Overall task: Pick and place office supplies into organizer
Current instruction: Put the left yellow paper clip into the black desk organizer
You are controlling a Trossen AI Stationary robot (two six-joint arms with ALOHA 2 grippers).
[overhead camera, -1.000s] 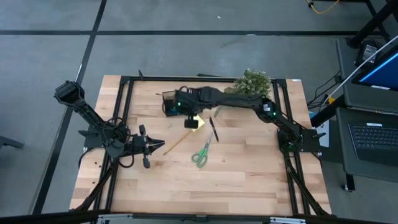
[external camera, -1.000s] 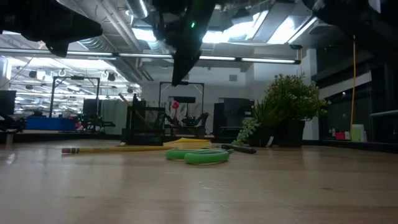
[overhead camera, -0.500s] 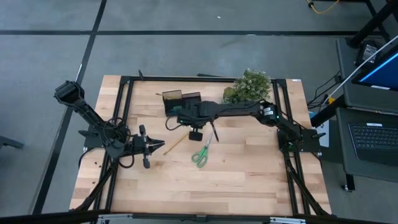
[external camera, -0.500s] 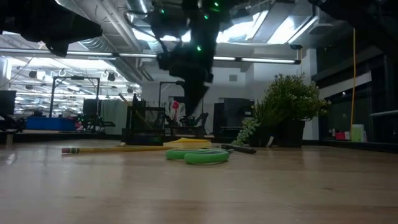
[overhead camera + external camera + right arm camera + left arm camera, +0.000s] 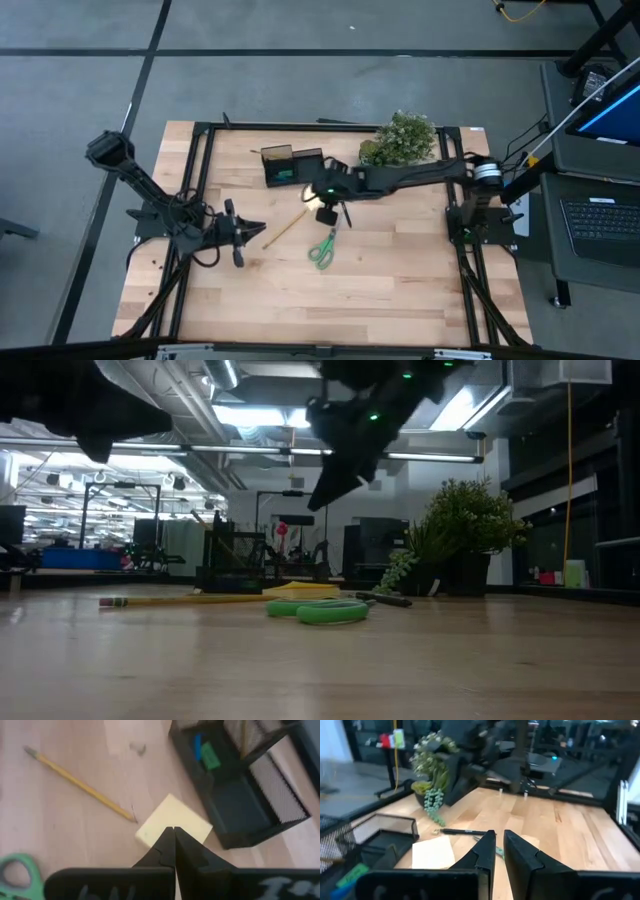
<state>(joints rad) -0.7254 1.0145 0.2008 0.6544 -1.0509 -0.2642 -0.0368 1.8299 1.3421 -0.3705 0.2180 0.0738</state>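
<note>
The left gripper (image 5: pixel 262 230) waits well above the left part of the wooden table (image 5: pixel 400 290), its fingers (image 5: pixel 485 854) parted by only a thin gap and holding nothing. Ahead of those fingertips, toward the middle of the table, the wooden pencil (image 5: pixel 286 227) lies flat, its near end just beyond the tips.

Farther on, the yellow sticky-note pad (image 5: pixel 172 822) lies flat on the wood, and the right gripper (image 5: pixel 326 211) hangs directly above it, clear of the surface. Its fingers (image 5: pixel 170 847) are pressed fully together and empty (the right wrist view shows the pad lying right beyond their joined tips). The pencil's tip ends just beside the pad's edge.

Behind the pad, past the right fingertips, stands the organizer (image 5: pixel 292 164), a black mesh box with its compartments open upward. A small green piece (image 5: pixel 210 758) and a small blue piece (image 5: pixel 198 746) lie together in one compartment; the larger compartment nearest the pad shows only its dark floor.

On the near side of the right gripper, the green-handled scissors (image 5: pixel 323 247) lie flat, and the black pen (image 5: pixel 344 209) rests just to the gripper's right. A bushy plant (image 5: pixel 403 137) stands at the far edge, well apart from both sets of fingers.
</note>
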